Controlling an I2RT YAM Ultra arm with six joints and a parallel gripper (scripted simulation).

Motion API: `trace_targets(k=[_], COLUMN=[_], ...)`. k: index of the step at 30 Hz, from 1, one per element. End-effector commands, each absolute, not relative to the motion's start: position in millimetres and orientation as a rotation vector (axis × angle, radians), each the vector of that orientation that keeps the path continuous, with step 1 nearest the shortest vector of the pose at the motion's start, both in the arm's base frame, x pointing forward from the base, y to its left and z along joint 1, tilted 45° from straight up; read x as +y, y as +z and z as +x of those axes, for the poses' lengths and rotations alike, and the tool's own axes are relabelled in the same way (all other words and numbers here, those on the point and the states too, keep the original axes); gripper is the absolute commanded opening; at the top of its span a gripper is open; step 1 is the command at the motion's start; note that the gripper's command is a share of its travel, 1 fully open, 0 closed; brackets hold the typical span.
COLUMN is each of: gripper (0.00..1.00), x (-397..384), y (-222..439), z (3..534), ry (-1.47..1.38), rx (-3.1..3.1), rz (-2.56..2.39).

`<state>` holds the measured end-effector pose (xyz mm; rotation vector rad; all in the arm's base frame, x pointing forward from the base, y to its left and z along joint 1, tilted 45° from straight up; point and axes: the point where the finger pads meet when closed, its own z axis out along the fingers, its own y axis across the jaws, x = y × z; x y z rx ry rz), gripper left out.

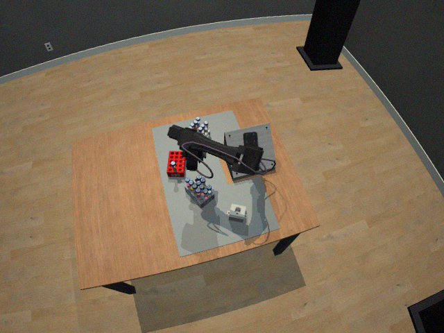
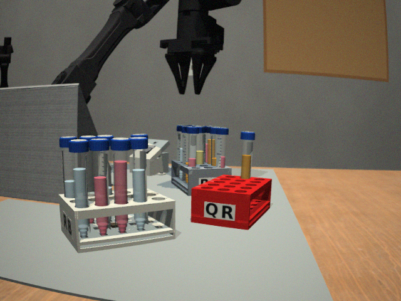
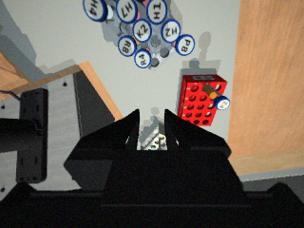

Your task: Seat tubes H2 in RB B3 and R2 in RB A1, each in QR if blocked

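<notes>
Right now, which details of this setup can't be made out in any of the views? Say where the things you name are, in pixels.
- Caps in the white rack point(image 2: 126, 209): exterior view, labels seen edge-on; top view, the arm partly covers them.
- Column numbers on the red rack point(image 1: 183, 171) point(image 2: 197, 207) point(image 3: 184, 97): too small in the wrist view.
- Whether the DONE lamp is lit: too small in the top view.
</notes>
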<state>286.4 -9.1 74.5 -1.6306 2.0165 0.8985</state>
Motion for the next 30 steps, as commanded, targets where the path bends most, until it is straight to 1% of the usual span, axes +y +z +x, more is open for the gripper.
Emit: trace_targets(k=[1, 2, 8, 14, 20, 30], gripper=[0.30, 0.30, 0.30, 0.30, 0.30, 0.30], x=[6.6, 7.7, 28.2, 22.4, 17.2, 23.6], y=[94.4, 101.4, 119.0, 106.8, 107.7, 99.5], z=[280.6, 285.9, 278.8, 276.4, 284.3, 280.9], ry=[0.926, 0.897, 0.914, 0.961, 0.899, 0.910], rx=[2.029, 2.021, 2.025, 2.054, 2.024, 2.030], rz=[-1.582, -1.590, -1.586, -1.548, -1.575, -1.576])
